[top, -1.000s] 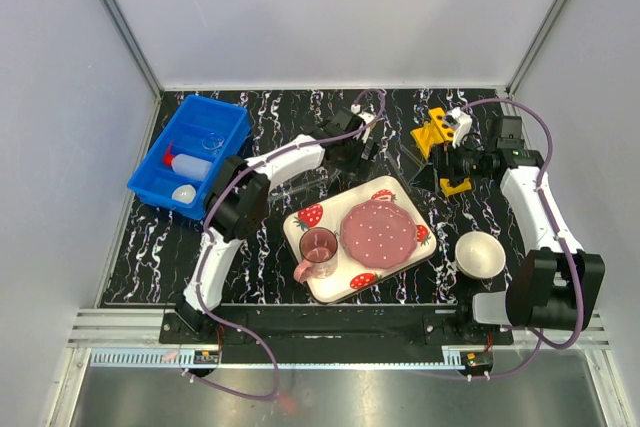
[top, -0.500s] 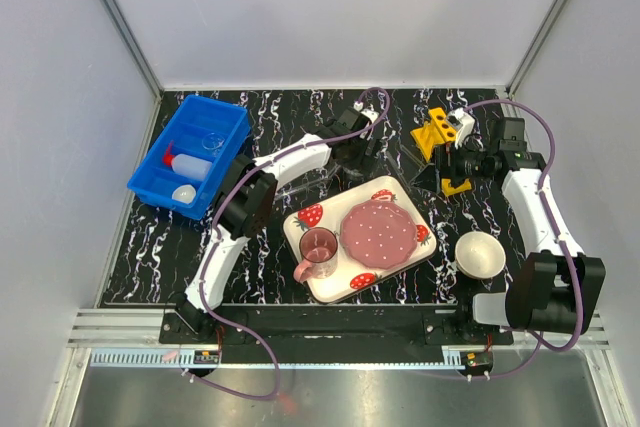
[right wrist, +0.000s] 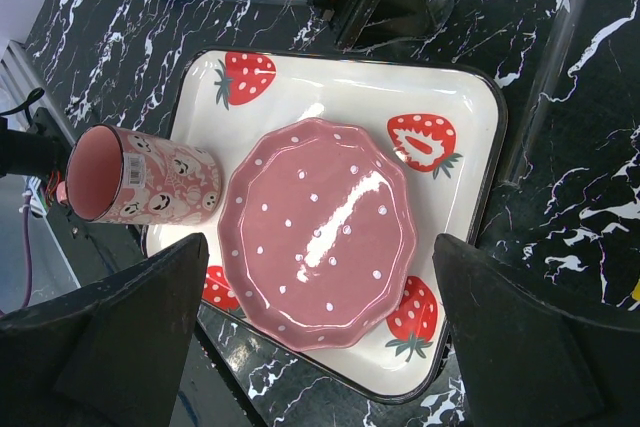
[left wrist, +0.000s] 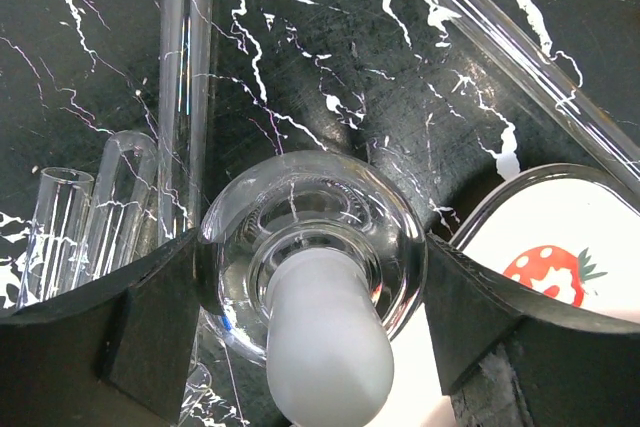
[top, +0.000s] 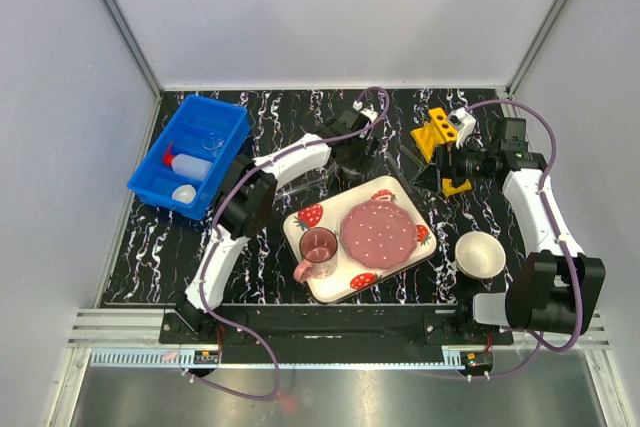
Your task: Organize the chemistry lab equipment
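My left gripper is shut on a clear round flask with a frosted neck, just behind the strawberry tray. Thin glass tubes lie beside it on the table, and another tube lies to the right. My right gripper is open and empty, over the tray's far right side. The yellow holed rack shows on both sides of the right wrist. The squeeze bottle, white dome and small beaker lie in the blue bin.
The strawberry-print tray holds a pink plate and a pink cup. A white bowl stands at the right front. One tube lies right of the tray.
My left gripper has shifted slightly right and back with the flask between its fingers. The right arm has barely moved.
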`<state>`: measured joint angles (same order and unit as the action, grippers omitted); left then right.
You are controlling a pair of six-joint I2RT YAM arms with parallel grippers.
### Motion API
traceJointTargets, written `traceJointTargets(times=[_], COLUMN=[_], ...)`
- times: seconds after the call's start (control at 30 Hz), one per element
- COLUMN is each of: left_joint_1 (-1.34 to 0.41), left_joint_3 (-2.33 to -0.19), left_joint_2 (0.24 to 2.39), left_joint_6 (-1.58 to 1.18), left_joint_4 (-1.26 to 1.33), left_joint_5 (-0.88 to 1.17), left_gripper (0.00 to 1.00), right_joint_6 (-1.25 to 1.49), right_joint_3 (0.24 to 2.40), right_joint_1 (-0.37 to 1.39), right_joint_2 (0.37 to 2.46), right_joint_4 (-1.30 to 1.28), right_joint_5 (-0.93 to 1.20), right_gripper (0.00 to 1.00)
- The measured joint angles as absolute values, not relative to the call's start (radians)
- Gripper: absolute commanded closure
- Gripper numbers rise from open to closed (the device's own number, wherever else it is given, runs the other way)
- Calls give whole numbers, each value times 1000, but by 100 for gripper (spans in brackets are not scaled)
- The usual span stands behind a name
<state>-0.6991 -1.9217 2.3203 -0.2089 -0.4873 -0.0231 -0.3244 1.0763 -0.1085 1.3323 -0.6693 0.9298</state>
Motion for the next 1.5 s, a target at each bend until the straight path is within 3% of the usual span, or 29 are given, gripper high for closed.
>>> traceJointTargets(times=[0.2, 0.47, 0.77, 1.03, 1.5], left_joint_1=[-694, -626, -295, 13, 127], left_joint_3=[-1906, -1800, -1660, -1641, -1821], left_joint_2=[2273, 2051, 1872, 1870, 2076], left_joint_6=[-210, -252, -297, -300, -266], left_joint_4=[-502, -483, -451, -487, -534], left_joint_5=[21, 154, 265, 281, 268], left_gripper=[61, 62, 62, 62, 62], right_joint_6=[-324, -324, -324, -324, -324], right_joint_3=[1074, 1073, 1072, 1072, 1072], right_joint_1=[-111, -113, -114, -115, -115], right_joint_2=[1332, 1328, 1327, 1327, 1338], right_joint_4=[-669, -669, -669, -669, -669], right_joint_5=[930, 929, 932, 937, 937], right_gripper=[0, 0, 0, 0, 0])
